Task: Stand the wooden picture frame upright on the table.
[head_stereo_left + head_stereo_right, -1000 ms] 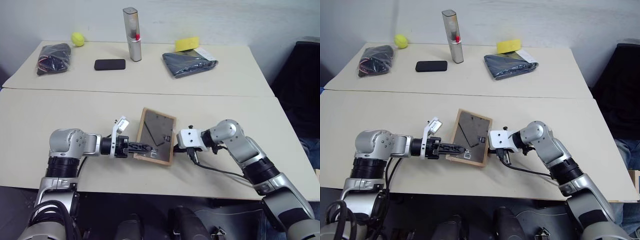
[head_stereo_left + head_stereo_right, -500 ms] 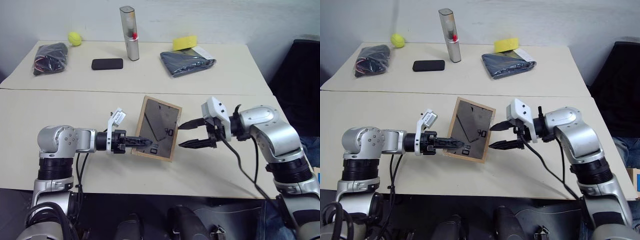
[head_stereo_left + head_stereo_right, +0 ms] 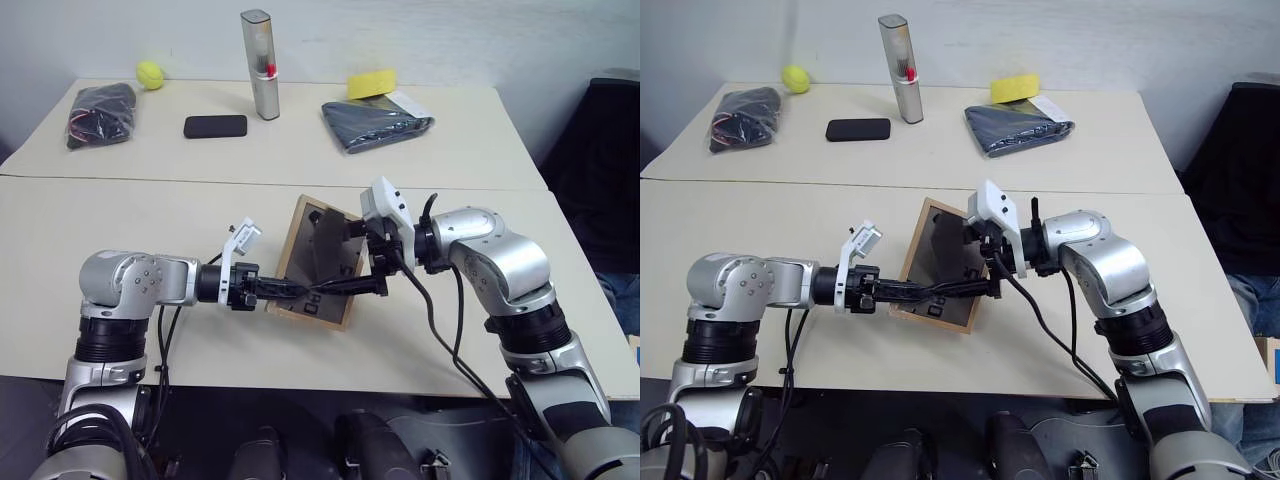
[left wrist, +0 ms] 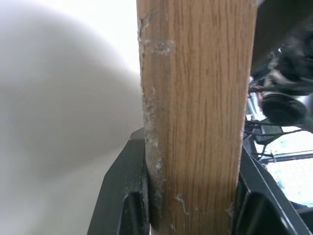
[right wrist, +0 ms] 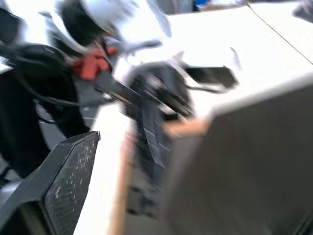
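The table [image 3: 120, 215] is a broad, flat, cream-beige top, smooth and matte, with a seam running across between its near and far sections. Near the middle of the near section is the wooden picture frame [image 3: 322, 262], a small rectangle of pale grained wood around a dark glossy pane, tilted up off the surface and leaning, its lower edge low toward the near side.

The left gripper [image 3: 290, 291] comes in from the left, its jaws clamped on the frame's lower left edge; in the left wrist view the wood bar [image 4: 195, 117] sits squarely between the two black fingers [image 4: 124, 196], grain and small chips along its edge plain to see. The right gripper [image 3: 980, 262] reaches in from the right with jaws spread wide across the frame's face, one finger above, one lower down, gripping nothing; the frame's dark pane lies just ahead between them in the right wrist view, blurred.

Open tabletop lies on every side of the frame, with the near edge of the table not far below it. Along the far section, well apart: a dark folded bag [image 3: 378, 121], a black pouch [image 3: 100, 112], a tall silver case [image 3: 262, 66] standing upright, a black phone [image 3: 215, 126], a yellow sponge [image 3: 371, 84], a yellow ball [image 3: 150, 73].
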Robot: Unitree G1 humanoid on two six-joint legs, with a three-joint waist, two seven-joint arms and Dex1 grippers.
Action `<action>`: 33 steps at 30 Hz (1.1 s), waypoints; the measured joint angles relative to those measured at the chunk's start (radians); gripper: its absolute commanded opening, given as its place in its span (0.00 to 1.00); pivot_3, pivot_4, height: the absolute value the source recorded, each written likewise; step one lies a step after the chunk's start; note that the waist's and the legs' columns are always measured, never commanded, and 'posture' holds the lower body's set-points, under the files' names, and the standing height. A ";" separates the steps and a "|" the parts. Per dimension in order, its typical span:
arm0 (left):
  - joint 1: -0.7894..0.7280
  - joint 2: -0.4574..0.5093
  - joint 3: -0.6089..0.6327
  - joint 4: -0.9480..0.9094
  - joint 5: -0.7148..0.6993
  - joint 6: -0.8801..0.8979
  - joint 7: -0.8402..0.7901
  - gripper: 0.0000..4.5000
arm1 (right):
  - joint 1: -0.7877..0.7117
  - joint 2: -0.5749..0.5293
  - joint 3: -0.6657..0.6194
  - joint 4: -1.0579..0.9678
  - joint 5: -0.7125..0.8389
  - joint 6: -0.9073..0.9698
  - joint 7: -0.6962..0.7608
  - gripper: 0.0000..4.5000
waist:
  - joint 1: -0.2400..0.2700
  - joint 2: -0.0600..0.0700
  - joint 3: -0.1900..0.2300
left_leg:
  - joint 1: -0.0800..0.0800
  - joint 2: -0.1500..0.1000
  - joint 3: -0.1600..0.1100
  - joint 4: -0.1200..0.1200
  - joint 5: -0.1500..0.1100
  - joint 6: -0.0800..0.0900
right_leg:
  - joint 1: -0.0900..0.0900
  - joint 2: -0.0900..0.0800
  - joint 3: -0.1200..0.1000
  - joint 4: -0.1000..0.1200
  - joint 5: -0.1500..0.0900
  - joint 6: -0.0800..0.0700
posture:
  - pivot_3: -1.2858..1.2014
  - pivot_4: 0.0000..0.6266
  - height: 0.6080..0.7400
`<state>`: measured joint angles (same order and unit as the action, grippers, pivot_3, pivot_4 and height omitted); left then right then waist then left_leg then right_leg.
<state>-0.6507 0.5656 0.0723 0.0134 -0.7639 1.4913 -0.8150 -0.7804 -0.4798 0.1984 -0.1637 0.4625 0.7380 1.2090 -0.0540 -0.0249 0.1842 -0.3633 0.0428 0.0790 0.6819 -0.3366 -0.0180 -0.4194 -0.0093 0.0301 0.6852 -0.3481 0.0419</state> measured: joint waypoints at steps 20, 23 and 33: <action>-0.054 0.080 0.081 0.059 -0.090 0.105 -0.025 0.28 | 0.146 -0.217 0.021 0.460 -0.840 -1.535 -0.603 1.00 | -0.014 -0.002 0.001 | -0.008 -0.001 0.002 0.001 0.002 -0.001 | -0.010 0.001 0.004 0.004 0.000 0.000 | 0.52 0.24 1.00; -0.058 0.086 0.087 0.061 -0.122 0.122 -0.026 0.28 | 0.086 -0.178 0.038 0.553 -1.028 -1.703 -0.806 1.00 | -0.022 -0.002 0.001 | -0.007 -0.001 0.002 0.001 0.002 -0.002 | -0.010 0.001 0.004 0.005 0.000 0.000 | 0.52 0.24 1.00; -0.021 0.093 0.099 0.020 -0.162 0.086 -0.035 0.28 | -0.088 -0.067 0.136 0.749 -1.382 -1.821 -1.297 0.49 | -0.031 -0.002 0.001 | -0.007 -0.001 0.003 0.001 0.003 -0.003 | -0.010 0.001 0.004 0.008 -0.001 -0.002 | 0.52 0.24 1.00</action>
<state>-0.6718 0.6583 0.1713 0.0332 -0.9263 1.5772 -0.8503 -0.8685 -0.5469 0.3343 0.5850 -0.9192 -1.0827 -0.0876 -0.0854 -0.0267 0.1851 -0.3700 0.0419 0.0815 0.6832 -0.3334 -0.0211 -0.4299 -0.0080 0.0339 0.6928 -0.3491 0.0401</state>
